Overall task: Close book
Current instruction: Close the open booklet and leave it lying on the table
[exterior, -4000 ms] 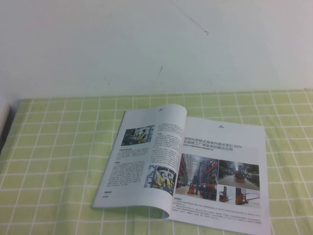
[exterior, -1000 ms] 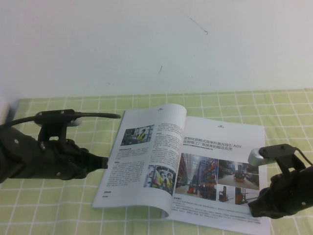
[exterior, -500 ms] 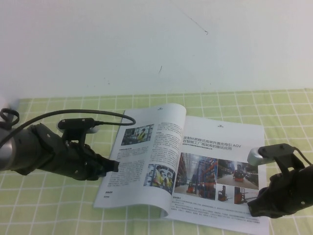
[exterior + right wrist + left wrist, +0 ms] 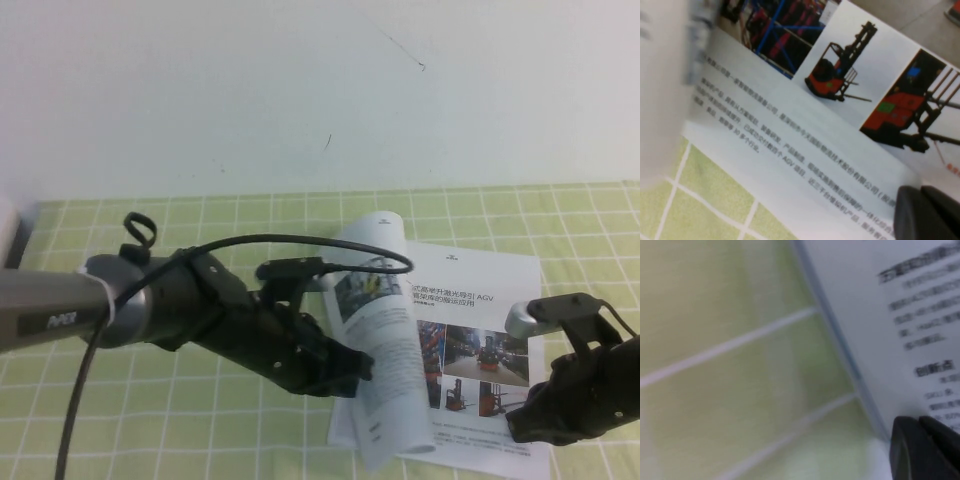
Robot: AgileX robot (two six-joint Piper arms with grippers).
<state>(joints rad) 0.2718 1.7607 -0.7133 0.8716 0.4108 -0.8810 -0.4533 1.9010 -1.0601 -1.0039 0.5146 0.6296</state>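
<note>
Left tool [image 4: 364, 367], right tool [image 4: 519, 429]: book [image 4: 470, 290] edges

left gripper [image 4: 360, 368] at the book's [image 4: 470, 300] lifted page [image 4: 385, 330] and right gripper [image 4: 522, 430] at its near corner: tips visible.

I count one magazine [image 4: 470, 300], one green checked tablecloth [image 4: 120, 400] and two grippers: the left gripper [image 4: 355, 365] by the magazine's lifted page, the right gripper [image 4: 520, 430] at its near right corner.

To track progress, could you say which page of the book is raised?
The left page, curled up at the left claw; the right page lies flat, with the right claw at its near outer corner.
</note>
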